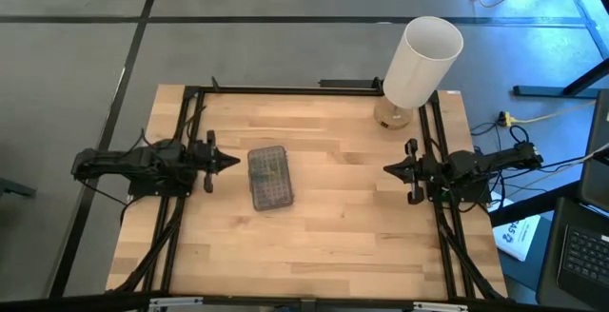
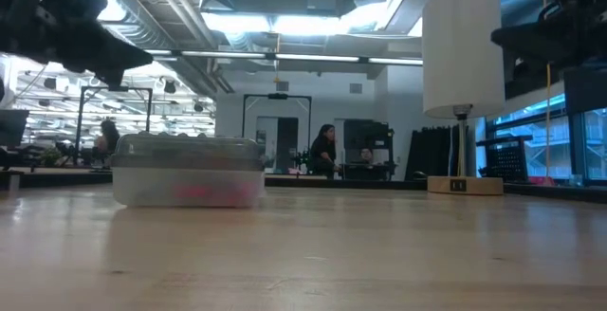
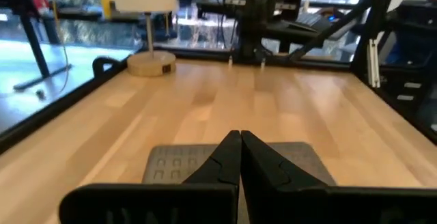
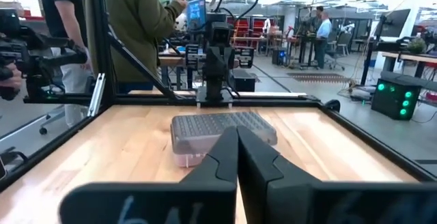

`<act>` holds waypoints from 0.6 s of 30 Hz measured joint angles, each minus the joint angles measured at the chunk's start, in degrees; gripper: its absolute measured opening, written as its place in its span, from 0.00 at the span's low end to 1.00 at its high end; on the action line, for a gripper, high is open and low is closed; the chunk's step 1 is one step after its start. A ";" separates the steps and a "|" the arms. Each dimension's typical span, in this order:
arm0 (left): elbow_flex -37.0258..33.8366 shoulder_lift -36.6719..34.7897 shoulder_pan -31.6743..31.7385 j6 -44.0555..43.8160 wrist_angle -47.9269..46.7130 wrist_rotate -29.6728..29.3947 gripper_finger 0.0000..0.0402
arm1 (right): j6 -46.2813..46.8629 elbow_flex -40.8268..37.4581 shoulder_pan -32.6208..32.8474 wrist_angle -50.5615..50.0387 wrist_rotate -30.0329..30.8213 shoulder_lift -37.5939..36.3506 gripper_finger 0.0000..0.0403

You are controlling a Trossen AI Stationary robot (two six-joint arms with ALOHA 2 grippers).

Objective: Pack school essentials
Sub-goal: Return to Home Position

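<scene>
A clear box with a grey dotted lid [image 1: 269,177] rests flat on the wooden table, left of centre. A pink shape [image 2: 194,192] shows through its clear wall; what it is cannot be told. Scissors, pencil, pen and crayon box are out of view. My left gripper [image 1: 233,161] is shut and hovers just left of the box, pointing at it; the lid [image 3: 177,161] lies a little ahead of and below its fingertips [image 3: 240,138]. My right gripper [image 1: 388,168] is shut and hovers near the table's right edge, facing the box [image 4: 222,130] from a distance.
A tall white cylinder lamp [image 1: 419,65] stands on a round wooden base at the far right corner. A black frame [image 1: 285,89] runs along the table's far, left and right edges. Bare wood lies between the box and the right gripper. People stand beyond the table [image 4: 140,26].
</scene>
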 joint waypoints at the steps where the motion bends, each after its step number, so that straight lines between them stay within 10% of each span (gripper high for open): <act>1: -1.10 -0.01 0.00 0.60 1.74 0.07 0.00 | -0.09 0.00 0.00 -0.17 -0.04 0.00 0.00; 18: -2.44 0.75 0.00 0.99 4.59 0.21 0.04 | -0.09 0.01 -0.02 -1.49 -2.01 0.17 0.05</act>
